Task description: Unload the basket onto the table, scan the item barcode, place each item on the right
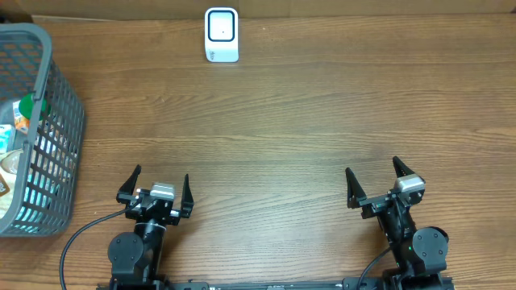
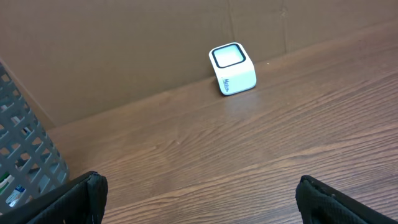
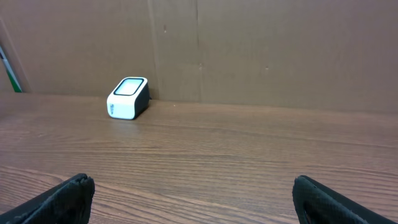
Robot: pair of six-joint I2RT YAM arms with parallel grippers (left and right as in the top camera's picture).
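Right, going left to right. A grey mesh basket (image 1: 64,121) sat at the table's (image 1: 306,121) far left edge, partly cut off by the overhead frame. The items (image 1: 16,137) were piled inside it: mixed packaging, with a green round piece (image 1: 31,105) near the top. I couldn't tell what any of them were, and the barcodes were too small to make out.

The left gripper (image 1: 161,172) was parked near the front edge, just right of the basket and not touching it. Its jaws were spread fully wide, holding nothing. In the left wrist view its fingertips (image 2: 84,199) sat in the two bottom corners with bare wood between them, and a corner of the basket showed at the left edge.

The scanner (image 1: 221,34) was a small white box with a dark-rimmed window facing up. It stood at the far edge, left of centre, against the cardboard wall (image 3: 280,50). It was well apart from the basket and both grippers.

The right gripper (image 1: 372,166) was near the front edge on the right. Its jaws were also wide apart and empty. In its wrist view there was only wood between the fingers, with the scanner ahead and off to the left.
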